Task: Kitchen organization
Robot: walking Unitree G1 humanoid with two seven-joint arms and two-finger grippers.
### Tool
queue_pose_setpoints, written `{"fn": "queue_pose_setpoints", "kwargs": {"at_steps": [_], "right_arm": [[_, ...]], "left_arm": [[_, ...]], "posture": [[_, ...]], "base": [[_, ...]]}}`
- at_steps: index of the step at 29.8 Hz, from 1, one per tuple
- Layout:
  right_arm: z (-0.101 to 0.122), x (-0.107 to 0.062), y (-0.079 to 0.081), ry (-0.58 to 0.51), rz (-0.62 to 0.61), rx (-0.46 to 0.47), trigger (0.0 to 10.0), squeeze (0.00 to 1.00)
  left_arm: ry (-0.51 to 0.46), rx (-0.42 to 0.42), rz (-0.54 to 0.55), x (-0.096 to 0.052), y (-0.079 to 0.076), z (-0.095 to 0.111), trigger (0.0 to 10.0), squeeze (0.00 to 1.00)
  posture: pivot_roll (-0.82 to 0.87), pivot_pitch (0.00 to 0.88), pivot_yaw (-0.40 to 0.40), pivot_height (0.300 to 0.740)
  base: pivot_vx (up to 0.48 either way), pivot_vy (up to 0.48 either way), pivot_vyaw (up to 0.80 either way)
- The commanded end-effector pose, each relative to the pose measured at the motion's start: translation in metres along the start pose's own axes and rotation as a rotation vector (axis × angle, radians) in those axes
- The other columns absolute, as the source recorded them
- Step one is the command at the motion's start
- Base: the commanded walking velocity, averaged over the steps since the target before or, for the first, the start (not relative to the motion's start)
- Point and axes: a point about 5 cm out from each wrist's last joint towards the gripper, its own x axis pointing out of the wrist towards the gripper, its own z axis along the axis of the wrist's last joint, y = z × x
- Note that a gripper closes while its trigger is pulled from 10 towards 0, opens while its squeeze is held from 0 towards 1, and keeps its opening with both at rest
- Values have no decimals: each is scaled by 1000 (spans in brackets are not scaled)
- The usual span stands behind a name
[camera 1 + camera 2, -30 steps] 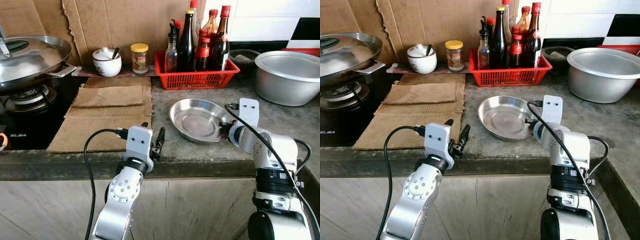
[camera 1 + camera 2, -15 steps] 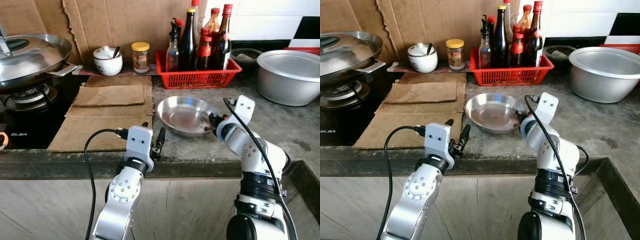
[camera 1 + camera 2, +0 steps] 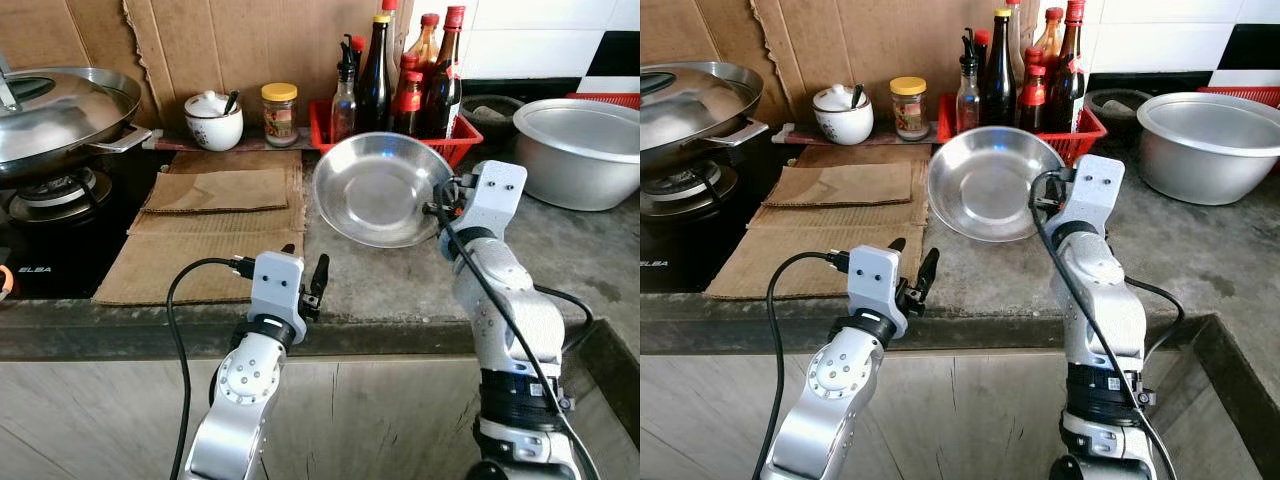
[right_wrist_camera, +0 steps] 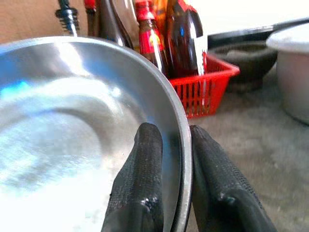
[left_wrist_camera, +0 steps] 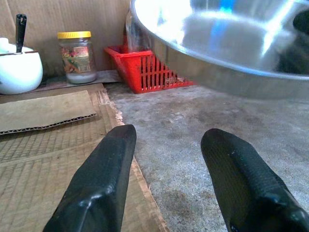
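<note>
While cardboard [image 3: 215, 225] covers counter [image 3: 400, 280], right tool [image 4: 169, 193] grips dish [image 3: 375, 188].

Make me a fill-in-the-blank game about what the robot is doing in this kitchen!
1. The right pincer is pinching the rim of a shiny metal ____.
2. The bottles stand in a ____ basket.
3. The jar has a ____ lid.
4. The left pincer is open and holds ____.

Missing words: dish; red; yellow; nothing
</note>
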Motion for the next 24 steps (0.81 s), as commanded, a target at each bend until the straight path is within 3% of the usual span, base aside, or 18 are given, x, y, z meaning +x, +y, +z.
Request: {"fn": "queue_pose_setpoints", "kwargs": {"at_steps": [1, 7, 24], "right_arm": [[14, -6, 4, -114, 13, -58, 0, 0], [14, -15, 10, -190, 28, -157, 0, 0], [14, -15, 10, -190, 28, -157, 0, 0]], "left_arm": [[-9, -4, 10, 1, 2, 4, 10000, 0], [-15, -4, 12, 1, 2, 5, 10000, 0], [-15, -4, 12, 1, 2, 5, 10000, 0]], "posture": [[29, 25, -27, 740], [31, 28, -28, 740], [31, 28, -28, 740]], "base": [[0, 0, 0], [0, 0, 0], [0, 0, 0]]}}
